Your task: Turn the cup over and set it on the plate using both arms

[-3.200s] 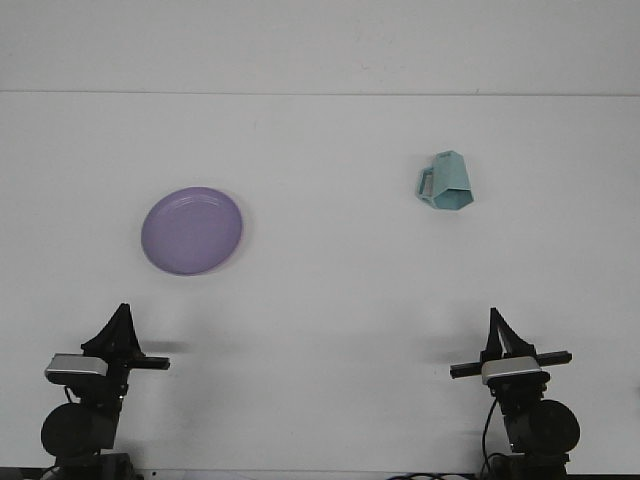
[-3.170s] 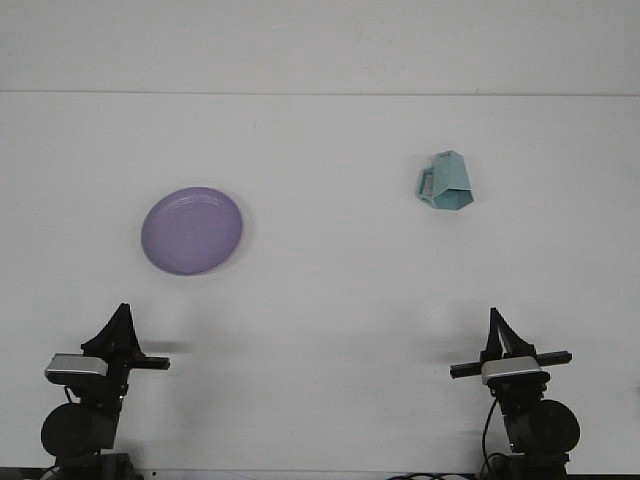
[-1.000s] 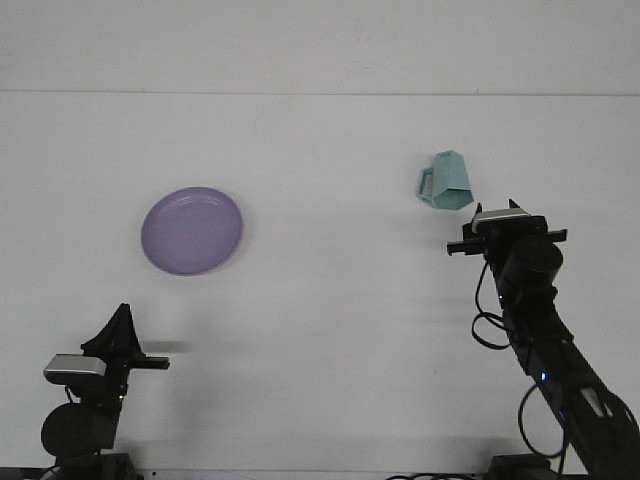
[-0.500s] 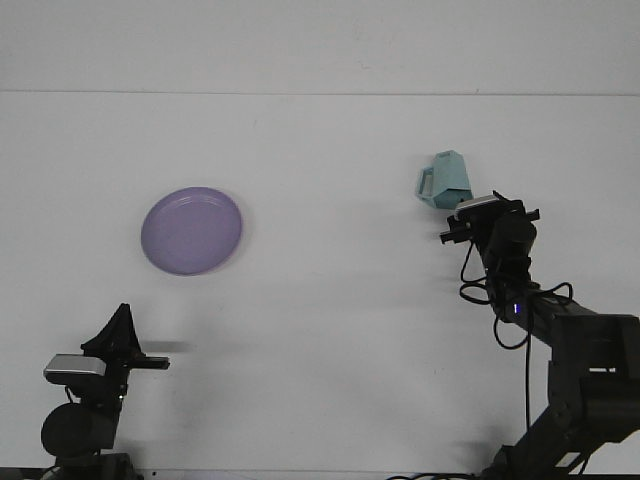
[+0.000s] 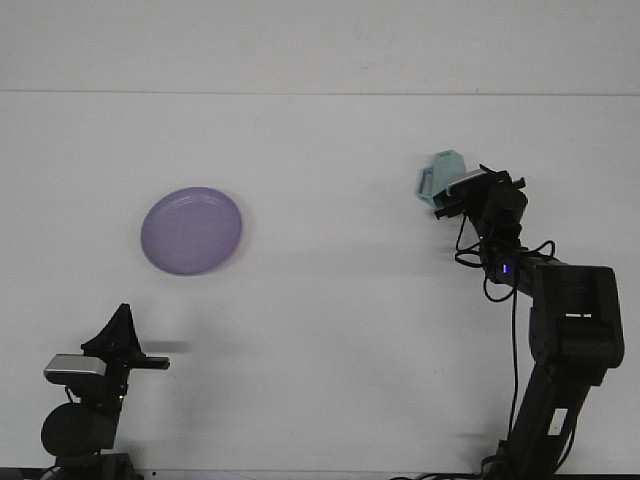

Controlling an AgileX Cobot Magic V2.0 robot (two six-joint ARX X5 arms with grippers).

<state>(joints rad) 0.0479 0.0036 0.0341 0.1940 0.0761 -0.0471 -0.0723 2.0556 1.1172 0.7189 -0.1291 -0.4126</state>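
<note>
The right gripper reaches the teal cup, which lies directly ahead of its jaws – whether they are open or closed cannot be told. The cup looks light, rigid and smooth; its angled wall, not the handle, seems the surest hold – the purple plate sits well to the left

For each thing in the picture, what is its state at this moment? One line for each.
cup: on its side on the table, handle to the left, right claw over it.
plate: flat on the table, nothing on it.
right claw: extended, at the cup.
left claw: parked at the near edge, far from the plate.
</note>
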